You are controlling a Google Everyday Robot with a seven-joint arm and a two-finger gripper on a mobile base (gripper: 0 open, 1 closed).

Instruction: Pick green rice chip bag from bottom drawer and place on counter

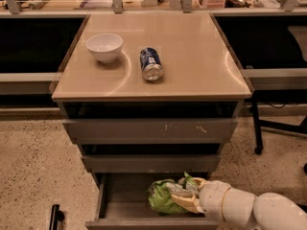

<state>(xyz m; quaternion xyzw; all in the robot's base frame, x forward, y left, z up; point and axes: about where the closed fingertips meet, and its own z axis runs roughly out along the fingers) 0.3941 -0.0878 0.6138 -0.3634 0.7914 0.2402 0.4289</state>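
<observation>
The green rice chip bag [162, 196] is crumpled, bright green with silvery patches, and sits inside the open bottom drawer [120, 195]. My gripper [186, 195] reaches in from the lower right on a white arm. Its cream fingers [184, 203] are closed on the bag's right side. The bag's underside is hidden by the drawer's front [144, 223], so I cannot tell whether it rests on the drawer floor. The glossy beige counter [196, 56] tops the cabinet above.
A white bowl [104, 46] and a blue soda can [151, 64] lying on its side are on the counter's left half. The two upper drawers [148, 129] are pushed in. A dark chair leg with a caster [258, 147] stands to the right. A black object [54, 216] lies on the floor.
</observation>
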